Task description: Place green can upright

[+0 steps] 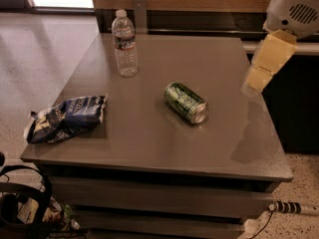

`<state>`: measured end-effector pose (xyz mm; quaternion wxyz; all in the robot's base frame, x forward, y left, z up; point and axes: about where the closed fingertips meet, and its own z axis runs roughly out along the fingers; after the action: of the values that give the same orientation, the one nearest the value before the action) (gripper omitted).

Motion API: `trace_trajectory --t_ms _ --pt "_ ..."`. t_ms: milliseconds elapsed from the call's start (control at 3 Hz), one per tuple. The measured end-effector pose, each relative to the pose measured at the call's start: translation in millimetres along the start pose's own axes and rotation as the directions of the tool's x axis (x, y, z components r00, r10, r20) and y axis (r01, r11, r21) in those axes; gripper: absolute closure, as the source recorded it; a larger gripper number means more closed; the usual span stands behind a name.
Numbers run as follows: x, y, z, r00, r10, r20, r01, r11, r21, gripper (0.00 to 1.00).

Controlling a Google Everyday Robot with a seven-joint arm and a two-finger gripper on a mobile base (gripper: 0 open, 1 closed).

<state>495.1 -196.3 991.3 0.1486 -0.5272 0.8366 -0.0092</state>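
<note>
The green can [185,102] lies on its side near the middle of the grey table [149,148], its silver end facing the front right. My gripper [258,76], cream-yellow below a white arm segment [294,9], hangs in the air above the table's right edge. It is to the right of the can, higher than it and well apart from it. Nothing shows in it.
A clear water bottle [125,45] stands upright at the table's back left. A crumpled blue snack bag [67,117] lies at the front left edge. Dark headphones [22,203] lie on the floor at the lower left, and a cable [289,208] at the lower right.
</note>
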Motion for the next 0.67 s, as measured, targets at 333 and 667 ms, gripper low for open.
trace_trajectory --t_ms 333,667 --pt "-35.3 -20.0 18.6 0.99 0.136 -0.037 -0.137 0.9906 -0.008 0.0" --pt "-70.9 -15.9 37.0 0.958 0.284 -0.04 -0.283 0.9583 0.043 0.0"
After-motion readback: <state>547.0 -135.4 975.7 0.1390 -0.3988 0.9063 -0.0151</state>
